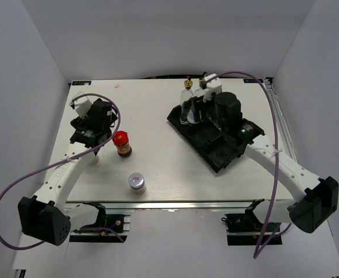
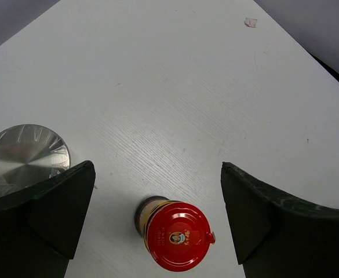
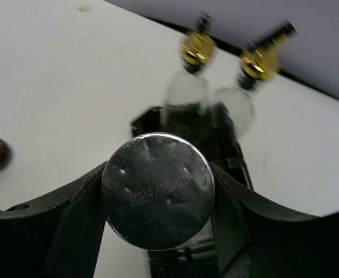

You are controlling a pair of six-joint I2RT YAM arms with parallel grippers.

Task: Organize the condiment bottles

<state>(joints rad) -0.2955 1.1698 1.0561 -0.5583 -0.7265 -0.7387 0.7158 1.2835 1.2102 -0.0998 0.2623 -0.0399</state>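
White worktop [image 1: 169, 168]. Left end effector [image 2: 157, 174] wide, over jar [image 2: 177, 234]. Right end effector [image 3: 157, 191] grips shaker [image 3: 157, 202] at far end of tray [image 1: 215, 152], beside two bottles [image 3: 197, 49].

Red-lidded jar [image 2: 178, 243], black tray [image 1: 217, 153]

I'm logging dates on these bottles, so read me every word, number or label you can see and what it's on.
"2024/10/20": stamped on the silver cap in the right wrist view.
Red lid: a small printed picture with tiny writing, too small to read.
Nothing else is legible in any view.
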